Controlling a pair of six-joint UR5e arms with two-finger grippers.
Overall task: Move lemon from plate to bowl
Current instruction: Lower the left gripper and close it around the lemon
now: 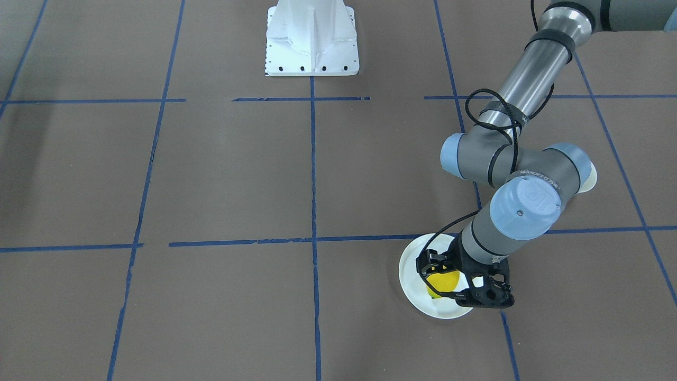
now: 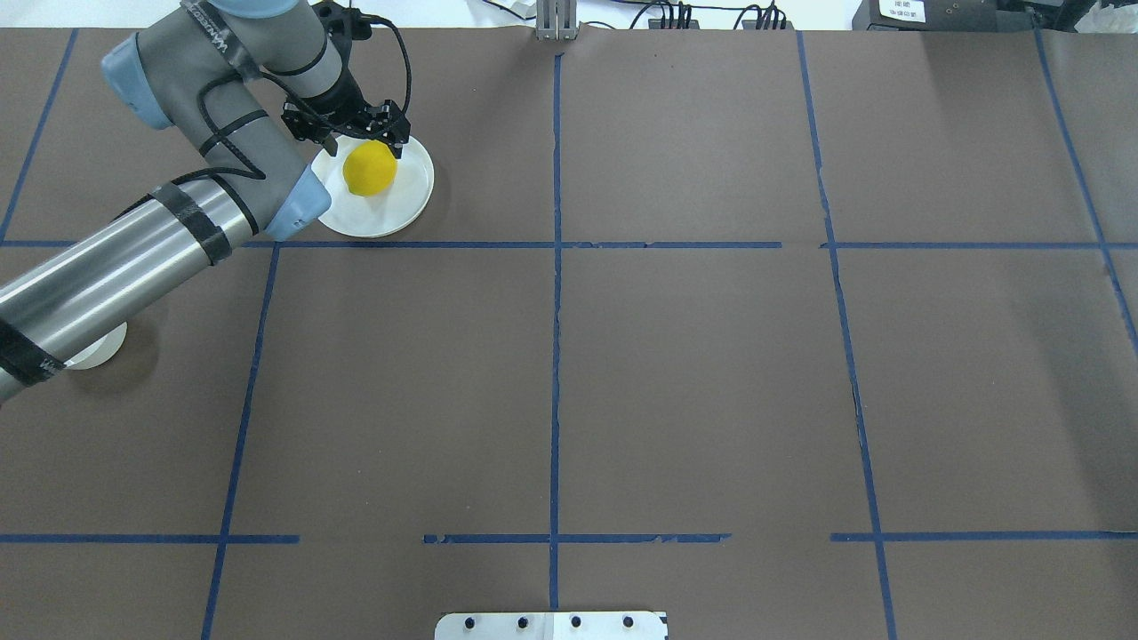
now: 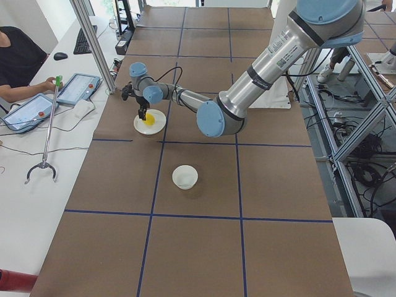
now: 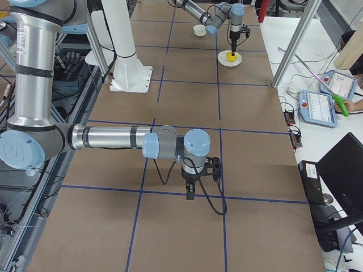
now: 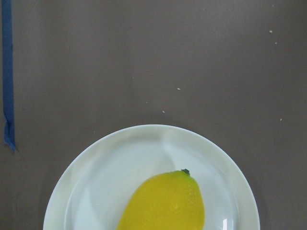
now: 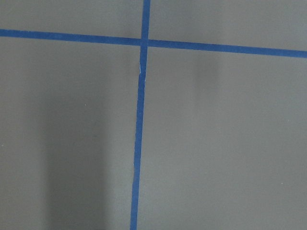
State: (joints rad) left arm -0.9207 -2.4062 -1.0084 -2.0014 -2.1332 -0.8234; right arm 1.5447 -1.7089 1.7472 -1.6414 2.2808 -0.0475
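Showing bowl [image 3: 185, 177] whole: exterior left, not overhead.

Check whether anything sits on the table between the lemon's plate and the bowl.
Nothing visible does. In the left side view, only bare brown table lies between the plate, where the lemon rests, and the bowl. The bowl looks empty.

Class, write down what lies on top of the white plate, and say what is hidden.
The lemon lies on the plate, with the left claw open over it, a finger on either side. The plate surface under the lemon and the left arm is hidden.
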